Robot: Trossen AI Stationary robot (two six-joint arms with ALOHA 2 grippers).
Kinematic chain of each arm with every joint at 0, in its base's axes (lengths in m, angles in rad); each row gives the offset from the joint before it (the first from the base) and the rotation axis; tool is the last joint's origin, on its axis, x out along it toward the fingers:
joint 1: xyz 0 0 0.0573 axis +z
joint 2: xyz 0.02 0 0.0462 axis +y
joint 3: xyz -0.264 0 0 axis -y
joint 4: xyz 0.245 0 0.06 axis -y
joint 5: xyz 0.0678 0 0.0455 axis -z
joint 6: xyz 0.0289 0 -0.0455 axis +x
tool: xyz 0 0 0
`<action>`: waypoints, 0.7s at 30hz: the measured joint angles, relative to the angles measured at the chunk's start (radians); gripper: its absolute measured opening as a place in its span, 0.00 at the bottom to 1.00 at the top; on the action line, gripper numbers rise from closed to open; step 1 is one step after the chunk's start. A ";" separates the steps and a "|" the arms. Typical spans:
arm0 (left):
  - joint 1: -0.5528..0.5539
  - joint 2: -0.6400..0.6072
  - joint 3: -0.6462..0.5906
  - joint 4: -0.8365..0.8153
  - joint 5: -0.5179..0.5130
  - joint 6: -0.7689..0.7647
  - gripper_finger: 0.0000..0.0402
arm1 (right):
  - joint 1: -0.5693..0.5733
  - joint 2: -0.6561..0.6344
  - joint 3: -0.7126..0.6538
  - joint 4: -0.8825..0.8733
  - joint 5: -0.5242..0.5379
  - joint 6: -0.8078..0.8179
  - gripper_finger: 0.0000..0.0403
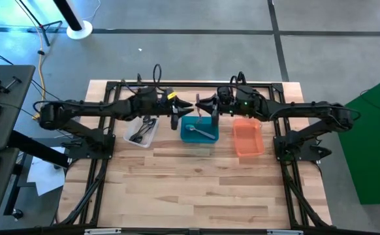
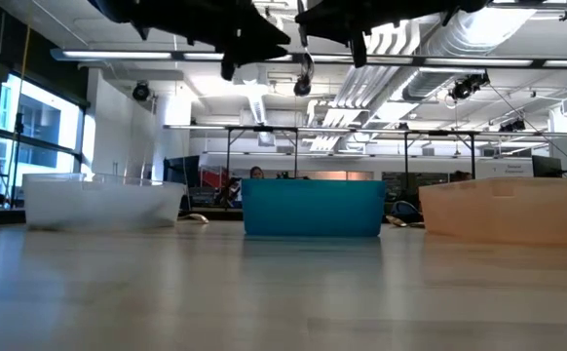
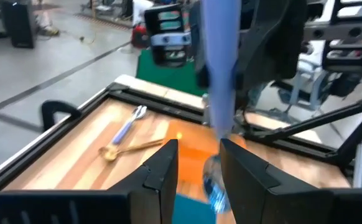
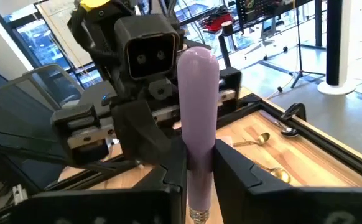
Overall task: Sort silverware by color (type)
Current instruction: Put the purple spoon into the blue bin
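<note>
Both arms meet mid-table in the high view, left gripper (image 1: pixel 177 116) and right gripper (image 1: pixel 211 109) facing each other above the teal bin (image 1: pixel 196 130), which holds a silver spoon (image 1: pixel 200 132); dark utensils (image 1: pixel 143 130) lie in the clear bin (image 1: pixel 135 140), orange bin (image 1: pixel 248 147) to the right. Low view: three bins in a row on the table (image 2: pixel 283 292), grippers overhead with a spoon (image 2: pixel 304 83) hanging down. Left wrist: fingers (image 3: pixel 162 171) apart around a lavender handle (image 3: pixel 221 62) (not clamped); gold spoons (image 3: pixel 122 148) on the table beyond. Right wrist: right gripper (image 4: pixel 201 171) clenched on the lavender-handled spoon (image 4: pixel 198 124).
</note>
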 joint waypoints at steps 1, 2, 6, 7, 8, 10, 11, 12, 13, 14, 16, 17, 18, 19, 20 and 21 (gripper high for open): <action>0.008 -0.018 0.000 -0.032 0.000 0.005 0.27 | -0.005 -0.003 0.000 -0.007 0.000 -0.004 0.09; 0.016 -0.037 0.000 -0.067 0.000 0.013 0.27 | -0.009 -0.007 0.000 -0.021 0.000 -0.018 0.10; 0.042 -0.120 -0.001 -0.169 0.006 0.027 0.27 | -0.025 -0.040 0.000 -0.062 0.001 -0.064 0.10; 0.047 -0.141 -0.002 -0.175 0.013 0.020 0.27 | -0.026 -0.049 0.000 -0.071 -0.005 -0.077 0.10; 0.051 -0.162 -0.008 -0.169 0.021 0.012 0.27 | -0.029 -0.060 0.000 -0.092 -0.015 -0.088 0.10; 0.052 -0.208 -0.031 -0.147 0.043 -0.014 0.27 | -0.034 -0.082 0.000 -0.121 -0.035 -0.104 0.10; 0.051 -0.230 -0.046 -0.130 0.058 -0.024 0.27 | -0.034 -0.094 0.000 -0.137 -0.043 -0.106 0.10; 0.047 -0.251 -0.062 -0.112 0.070 -0.030 0.27 | -0.034 -0.107 0.000 -0.151 -0.047 -0.112 0.10; 0.041 -0.273 -0.079 -0.090 0.078 -0.035 0.27 | -0.034 -0.119 0.000 -0.167 -0.048 -0.121 0.10; 0.035 -0.295 -0.098 -0.066 0.082 -0.041 0.27 | -0.034 -0.129 0.000 -0.174 -0.051 -0.130 0.10; 0.022 -0.340 -0.137 -0.005 0.093 -0.048 0.27 | -0.031 -0.152 0.000 -0.196 -0.071 -0.148 0.10; 0.015 -0.361 -0.153 0.026 0.095 -0.052 0.27 | -0.031 -0.161 0.000 -0.195 -0.088 -0.155 0.10; 0.009 -0.381 -0.168 0.061 0.095 -0.057 0.27 | -0.031 -0.170 0.000 -0.197 -0.110 -0.157 0.10; 0.004 -0.400 -0.182 0.100 0.095 -0.058 0.27 | -0.031 -0.176 0.000 -0.200 -0.126 -0.159 0.10; -0.001 -0.416 -0.193 0.133 0.095 -0.058 0.27 | -0.031 -0.181 0.000 -0.202 -0.140 -0.168 0.10; -0.005 -0.432 -0.197 0.145 0.095 -0.059 0.27 | -0.030 -0.183 0.000 -0.202 -0.153 -0.176 0.10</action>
